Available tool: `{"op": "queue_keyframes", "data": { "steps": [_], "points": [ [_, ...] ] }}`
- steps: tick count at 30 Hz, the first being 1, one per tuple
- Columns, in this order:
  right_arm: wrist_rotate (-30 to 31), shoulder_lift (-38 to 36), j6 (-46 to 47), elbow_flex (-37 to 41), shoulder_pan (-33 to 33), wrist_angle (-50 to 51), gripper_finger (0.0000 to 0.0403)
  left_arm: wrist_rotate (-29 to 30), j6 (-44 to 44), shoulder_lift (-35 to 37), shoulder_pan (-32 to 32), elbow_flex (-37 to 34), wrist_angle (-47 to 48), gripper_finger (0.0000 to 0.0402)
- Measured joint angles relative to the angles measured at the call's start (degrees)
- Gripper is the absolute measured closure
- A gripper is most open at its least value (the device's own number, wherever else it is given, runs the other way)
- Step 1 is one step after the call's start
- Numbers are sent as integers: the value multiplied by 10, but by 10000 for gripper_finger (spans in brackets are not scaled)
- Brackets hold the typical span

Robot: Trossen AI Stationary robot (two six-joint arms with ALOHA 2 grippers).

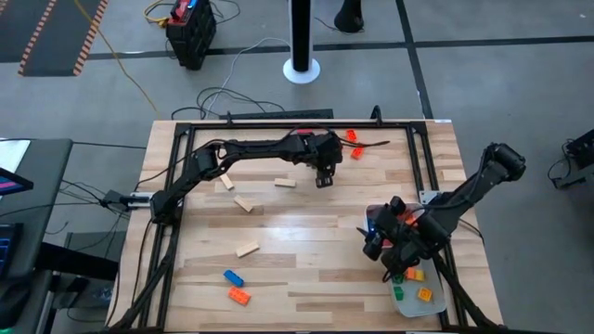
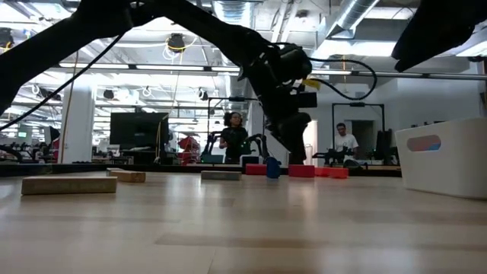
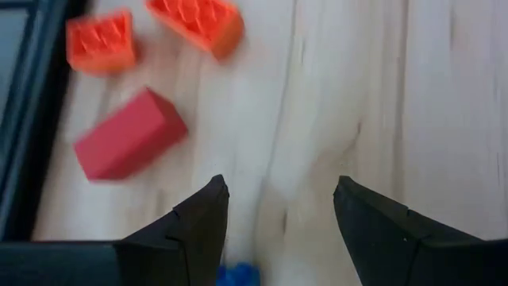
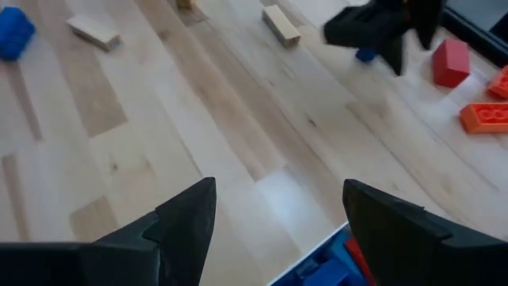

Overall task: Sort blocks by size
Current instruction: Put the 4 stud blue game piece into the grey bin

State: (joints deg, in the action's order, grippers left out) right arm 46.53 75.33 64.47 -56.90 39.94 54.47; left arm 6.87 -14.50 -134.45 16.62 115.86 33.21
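Counted from above, near edge first: one blue block (image 1: pixel 233 277) and one orange block (image 1: pixel 239 296) side by side at the near left; four tan blocks (image 1: pixel 247 249) strung across the left half of the table (image 1: pixel 306 269); two red-orange blocks (image 1: pixel 354 145) at the far edge. Also a white tray (image 1: pixel 415 299) at the near right corner, with green, yellow and orange pieces inside, too small to count surely.

Right gripper (image 4: pixel 278 208) over the table beside that tray, fingers spread wide, holding and touching nothing; wood and the tray's edge between the fingers.

Left gripper (image 3: pixel 279 205) farther off, near the far edge, fingers likewise well apart and empty, poised above a small blue block (image 3: pixel 236 275) showing just at the inner edge of one finger.

Seen from the left wrist: three separate pieces beyond the fingers, one plain red block (image 3: pixel 129 137) and two studded orange ones. Seen in the low view: the blue block standing on the table under the left gripper, the same white tray (image 2: pixel 445 156) at the right, and two people (image 2: pixel 233 135) in the room behind.
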Motion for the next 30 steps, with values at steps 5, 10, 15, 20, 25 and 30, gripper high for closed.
{"op": "queue_keyframes", "data": {
  "steps": [5,10,15,20,25,30],
  "points": [
    [7,0,15,0,22,-6,101,-6,-7,0,-8,0,-40,185],
    [24,0,29,0,35,-6,101,61,-37,0,-8,0,10,185],
    [27,13,22,0,35,-2,101,65,-37,0,15,0,136,185],
    [31,37,11,0,23,9,101,63,-32,0,23,0,154,184],
    [27,49,2,0,11,11,101,59,-20,0,24,0,152,184],
    [26,49,-3,0,11,9,101,37,-40,0,23,0,137,184]
  ]
}}
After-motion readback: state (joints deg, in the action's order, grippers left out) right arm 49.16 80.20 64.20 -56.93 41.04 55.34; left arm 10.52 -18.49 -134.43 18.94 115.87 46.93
